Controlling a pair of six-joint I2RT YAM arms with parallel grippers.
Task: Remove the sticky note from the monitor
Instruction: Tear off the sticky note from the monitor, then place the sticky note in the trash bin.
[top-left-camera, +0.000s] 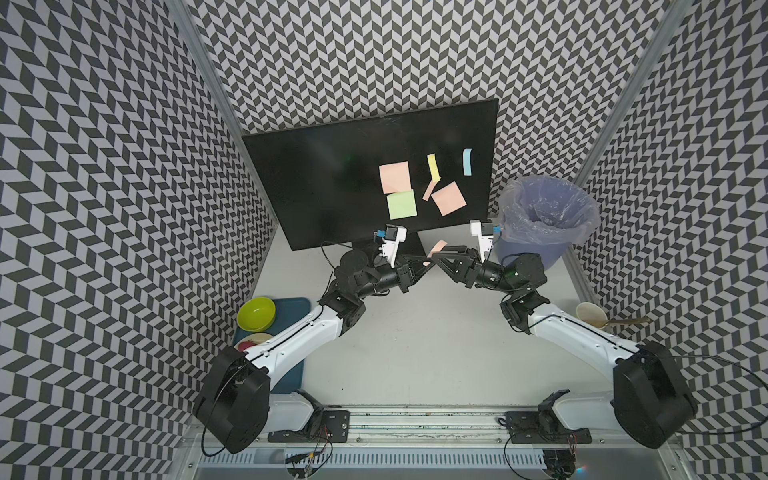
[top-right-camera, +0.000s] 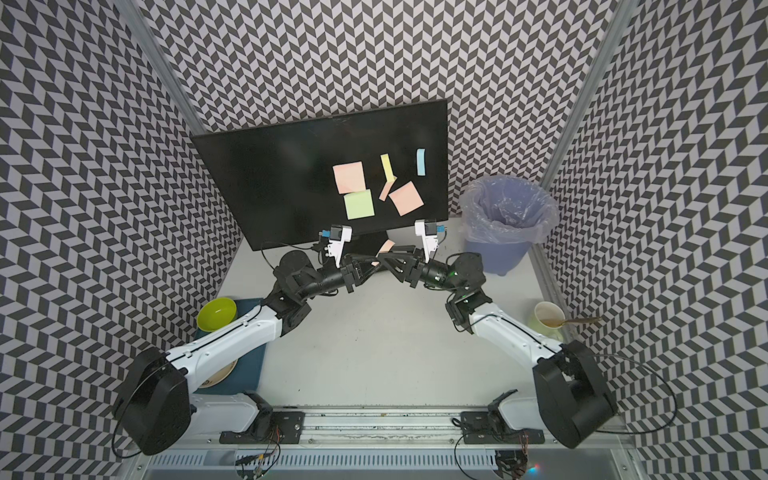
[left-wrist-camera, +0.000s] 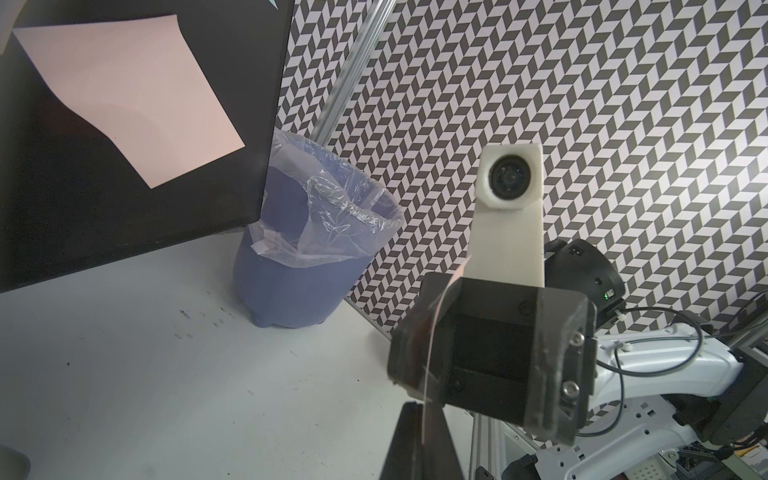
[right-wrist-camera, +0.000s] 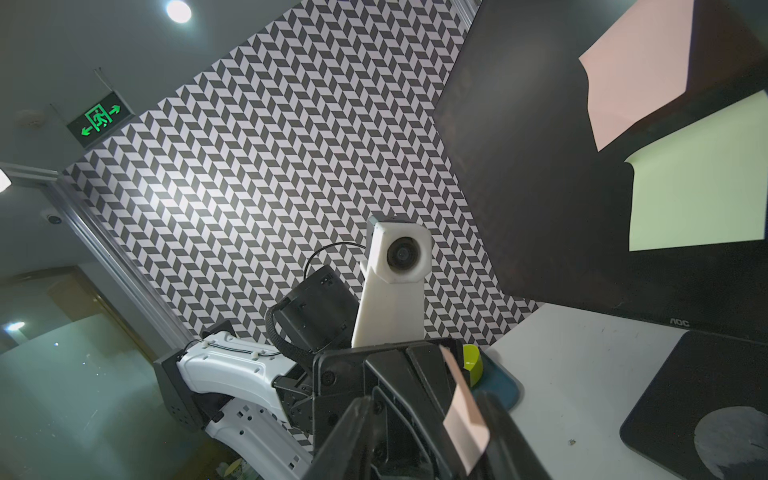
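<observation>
While the monitor stands at the back in both top views, right wrist view shows the pink sticky note broadside — left gripper jaws pinching it, right gripper jaws apart.

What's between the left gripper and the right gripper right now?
A loose pink sticky note, pinched by the shut left gripper, between the open jaws of the right gripper; both top views show it.

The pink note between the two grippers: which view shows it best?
The right wrist view: the pink note shows its flat face there, large, between the open fingers of the right gripper. The left wrist view shows it edge-on, a thin line. In both top views it is only a small scrap.
</observation>
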